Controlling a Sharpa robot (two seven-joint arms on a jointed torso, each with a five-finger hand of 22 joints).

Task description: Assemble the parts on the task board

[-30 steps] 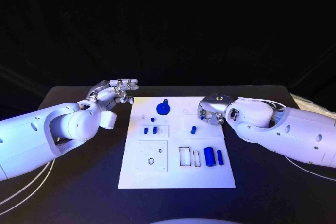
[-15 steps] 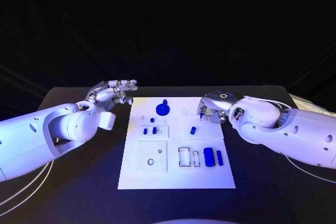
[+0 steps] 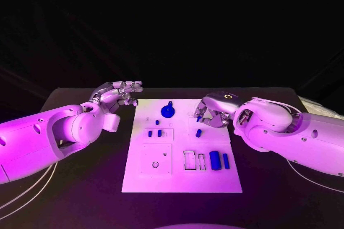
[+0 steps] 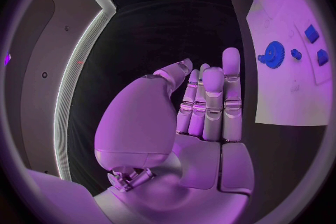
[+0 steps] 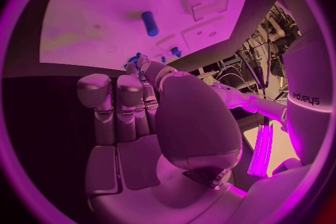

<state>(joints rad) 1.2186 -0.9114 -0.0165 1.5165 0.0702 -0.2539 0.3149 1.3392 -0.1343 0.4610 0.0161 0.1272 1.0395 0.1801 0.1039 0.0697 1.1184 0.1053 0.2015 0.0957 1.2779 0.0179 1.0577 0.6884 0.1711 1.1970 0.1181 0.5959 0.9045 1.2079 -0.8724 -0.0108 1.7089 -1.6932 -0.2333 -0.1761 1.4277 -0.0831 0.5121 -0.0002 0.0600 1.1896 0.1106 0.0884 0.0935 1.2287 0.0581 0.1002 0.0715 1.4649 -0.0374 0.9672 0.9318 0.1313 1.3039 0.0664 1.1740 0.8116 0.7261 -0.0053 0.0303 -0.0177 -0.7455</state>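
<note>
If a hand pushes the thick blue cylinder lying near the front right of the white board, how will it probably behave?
The thick blue cylinder lies on its round side on the flat white task board, so it will probably roll if pushed sideways. It looks solid and stiff, likely plastic, probably light. Its smooth surface may slip between silver fingers.

Under my arms I see the black table [image 3: 86,189], and thin pale cables [image 3: 25,191] lie across it near its left front corner, beside my left arm.
</note>
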